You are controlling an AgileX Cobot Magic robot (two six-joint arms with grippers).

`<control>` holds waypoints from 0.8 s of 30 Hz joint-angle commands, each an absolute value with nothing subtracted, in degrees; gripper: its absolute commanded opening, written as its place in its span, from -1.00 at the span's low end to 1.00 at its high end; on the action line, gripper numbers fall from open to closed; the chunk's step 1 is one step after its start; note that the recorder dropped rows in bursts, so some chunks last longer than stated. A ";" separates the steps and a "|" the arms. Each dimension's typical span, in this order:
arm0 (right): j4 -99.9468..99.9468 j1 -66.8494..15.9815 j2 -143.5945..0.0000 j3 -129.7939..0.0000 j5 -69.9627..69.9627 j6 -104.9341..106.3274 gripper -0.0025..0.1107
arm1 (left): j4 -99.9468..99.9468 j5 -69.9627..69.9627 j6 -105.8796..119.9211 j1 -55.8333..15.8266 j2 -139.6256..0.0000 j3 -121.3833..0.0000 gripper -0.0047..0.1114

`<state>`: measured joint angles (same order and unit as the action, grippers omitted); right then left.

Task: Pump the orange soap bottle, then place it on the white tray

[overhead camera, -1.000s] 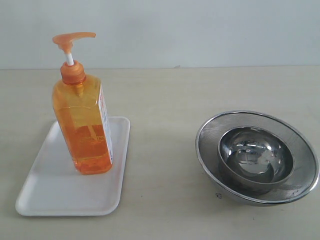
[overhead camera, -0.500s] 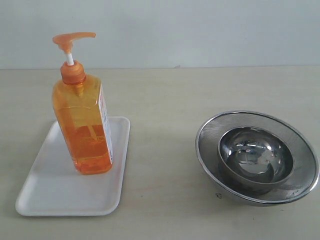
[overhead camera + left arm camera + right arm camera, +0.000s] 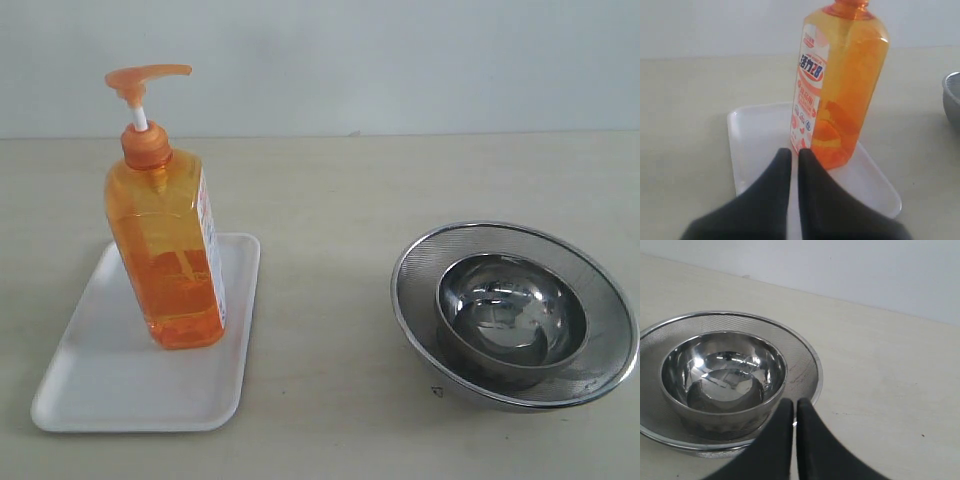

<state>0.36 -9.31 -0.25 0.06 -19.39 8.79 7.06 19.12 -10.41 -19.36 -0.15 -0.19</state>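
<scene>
- The orange soap bottle (image 3: 170,260) stands upright on the white tray (image 3: 110,385).
- The left claw (image 3: 791,155) is pressed together and empty, clear of the bottle.
- The right claw (image 3: 791,405) is pressed together and empty, near the nested steel bowls (image 3: 510,315) on the table (image 3: 330,200).

The exterior view looks down across the table (image 3: 330,200), orange soap bottle (image 3: 165,250) at 9 o'clock, steel bowls (image 3: 512,315) at 4. The left wrist view, close behind the left gripper (image 3: 791,155), shares that bottle; the right, behind the right gripper (image 3: 790,405), those bowls.
</scene>
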 commanded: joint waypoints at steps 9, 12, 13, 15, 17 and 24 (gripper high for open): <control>0.34 -9.16 0.00 0.00 -18.95 8.95 -0.96 | 5.36 18.94 -8.47 -18.96 0.00 0.00 -0.84; 0.34 -9.16 0.00 0.00 -18.95 8.95 -0.96 | 5.36 18.84 -8.47 -15.82 0.00 0.00 -0.84; 0.34 -9.16 0.00 0.00 -18.95 8.95 -0.96 | 5.36 18.84 -8.47 -14.62 0.00 0.00 -0.84; 0.34 -9.16 0.00 0.00 -18.95 8.95 -0.96 | 5.36 18.84 -8.47 -11.69 0.00 0.00 -0.84; 0.34 -9.16 0.00 0.00 -18.95 8.95 -0.96 | 5.36 18.84 -8.47 -9.39 0.00 0.00 -0.84; 0.34 -9.16 0.00 0.00 -18.95 8.95 -0.96 | 5.36 18.94 -8.47 -2.37 0.00 0.00 -0.84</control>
